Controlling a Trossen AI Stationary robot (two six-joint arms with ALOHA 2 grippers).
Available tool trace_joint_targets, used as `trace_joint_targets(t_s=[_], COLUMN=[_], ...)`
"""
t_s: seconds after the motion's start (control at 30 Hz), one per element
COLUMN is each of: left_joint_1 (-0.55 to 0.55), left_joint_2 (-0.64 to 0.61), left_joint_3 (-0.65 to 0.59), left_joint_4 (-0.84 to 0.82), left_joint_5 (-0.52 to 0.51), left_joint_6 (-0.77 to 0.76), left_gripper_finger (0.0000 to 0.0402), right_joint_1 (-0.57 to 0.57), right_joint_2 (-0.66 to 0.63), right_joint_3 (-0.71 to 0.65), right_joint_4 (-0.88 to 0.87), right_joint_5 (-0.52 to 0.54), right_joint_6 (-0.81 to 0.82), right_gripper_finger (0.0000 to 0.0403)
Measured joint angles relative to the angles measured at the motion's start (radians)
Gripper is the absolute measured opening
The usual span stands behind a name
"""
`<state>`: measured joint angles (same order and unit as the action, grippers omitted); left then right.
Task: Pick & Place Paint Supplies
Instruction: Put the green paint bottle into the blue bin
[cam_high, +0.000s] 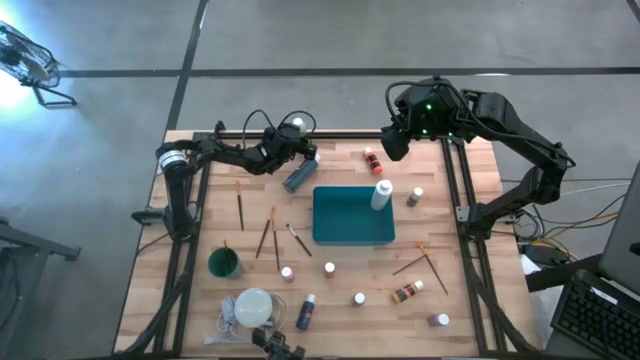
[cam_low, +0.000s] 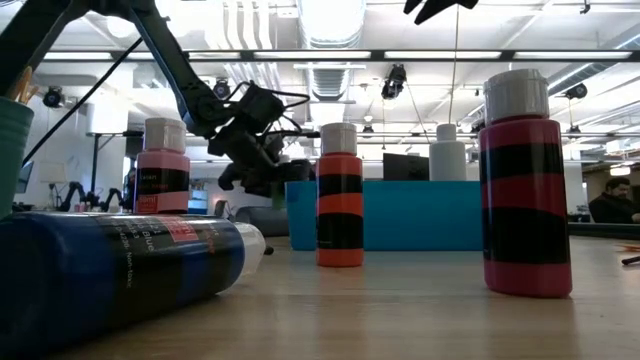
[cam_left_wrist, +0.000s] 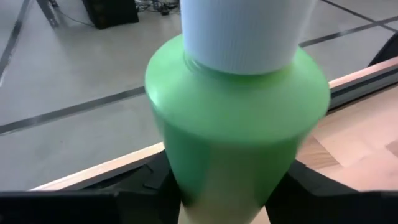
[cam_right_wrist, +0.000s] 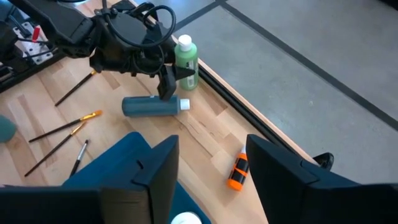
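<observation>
The left gripper (cam_high: 291, 137) is in the upper middle of the high view, near the far edge of the table (cam_high: 470, 215). Its 2 fingers sit on either side of a green bottle (cam_high: 297, 126) with a white cap – the left wrist view shows that bottle (cam_left_wrist: 236, 118) filling the frame between the dark fingers, so they look like they are pinching it. The bottle stands upright at the table's far edge.

Just below it in the high view lies a grey-blue bottle (cam_high: 299, 176) on its side. The teal tray (cam_high: 352, 216) sits in the middle of the frame, and a white bottle (cam_high: 381, 194) stands at its upper right corner.

The right gripper (cam_high: 393, 143) hangs in the upper right of the high view, above the far edge of the table. Its fingers are spread apart and hold nothing – the right wrist view shows a clear gap between them.

A small orange bottle (cam_high: 373, 160) lies near the top of the table, right of the grey-blue one. Thin brushes (cam_high: 267, 238) lie left of the tray, and more brushes (cam_high: 425, 262) lie at the lower right. A green cup (cam_high: 224, 263) stands at the lower left, with a white disc (cam_high: 254, 305) below it. Several small bottles stand along the bottom of the frame
</observation>
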<state>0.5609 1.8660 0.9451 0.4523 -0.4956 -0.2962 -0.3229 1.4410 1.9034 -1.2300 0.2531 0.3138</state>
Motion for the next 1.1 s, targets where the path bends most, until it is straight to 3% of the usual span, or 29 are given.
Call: trace_joint_targets(t_s=[0.3,0.63,1.1], left_joint_1=[-0.006,-0.007,-0.008], left_joint_2=[-0.003,-0.004,-0.136], left_joint_3=[0.0,0.001,-0.003], left_joint_4=[-0.006,0.007,-0.017], left_joint_5=[0.089,0.33,0.42], left_joint_6=[0.042,0.13,0.19], left_gripper_finger=[0.017,0.017,0.0169], right_joint_1=[0.0,0.0,0.0], right_joint_2=[0.0,0.0,0.002], right_joint_3=[0.0,0.0,0.0], right_joint_4=[0.0,0.0,0.001], right_joint_5=[0.0,0.0,0.001], right_joint_6=[-0.004,-0.009,-0.037], right_gripper_finger=[0.0173,0.0195,0.017])
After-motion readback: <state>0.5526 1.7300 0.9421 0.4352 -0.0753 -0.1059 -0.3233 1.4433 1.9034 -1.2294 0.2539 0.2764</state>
